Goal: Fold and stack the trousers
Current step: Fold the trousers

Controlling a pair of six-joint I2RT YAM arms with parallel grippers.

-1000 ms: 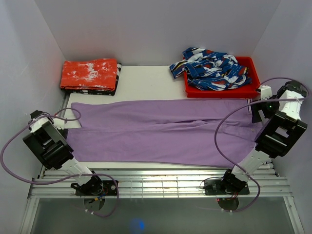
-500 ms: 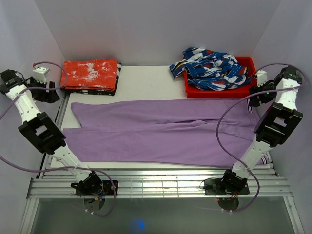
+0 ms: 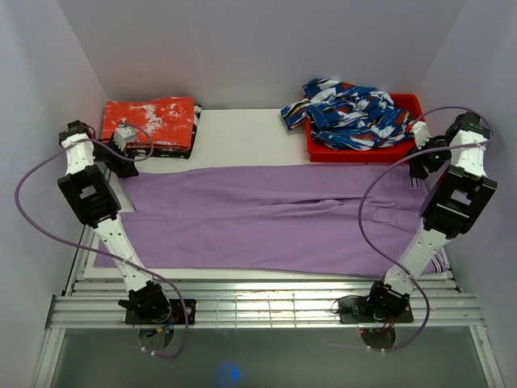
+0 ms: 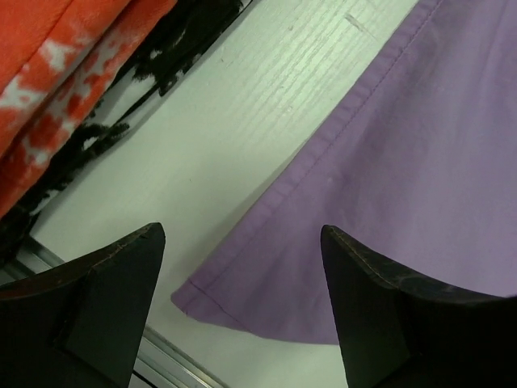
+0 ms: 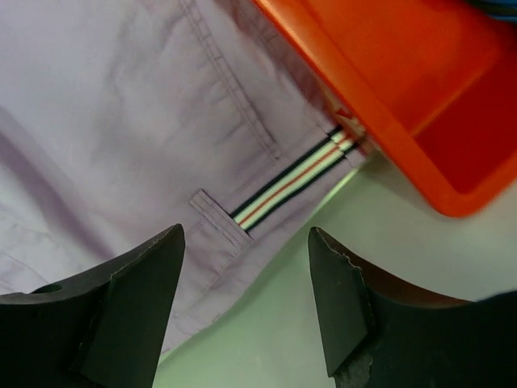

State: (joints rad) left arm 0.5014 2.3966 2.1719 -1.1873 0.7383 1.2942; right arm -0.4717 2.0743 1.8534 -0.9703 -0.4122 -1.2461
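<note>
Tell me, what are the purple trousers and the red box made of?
The trousers look like thin woven cloth, matte, judging by the stitched seams, hem and soft wrinkles. The red box is probably hard plastic: smooth, slightly shiny walls with a rounded moulded rim.

Overhead: above and behind the arm bases, looking down on the whole worktop (image 3: pixel 242 137). Left wrist: close, down between own jaws at the trousers (image 4: pixel 436 162) hem by the orange cloth (image 4: pixel 48 48). Right wrist: equally close (jaws at bottom edge), on the waistband (image 5: pixel 291 184) beside the red tray (image 5: pixel 404 73). Both spots visible overhead too.

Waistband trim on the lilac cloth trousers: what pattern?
Striped trim: dark, white, thin red-orange lines. Right wrist view.
</note>
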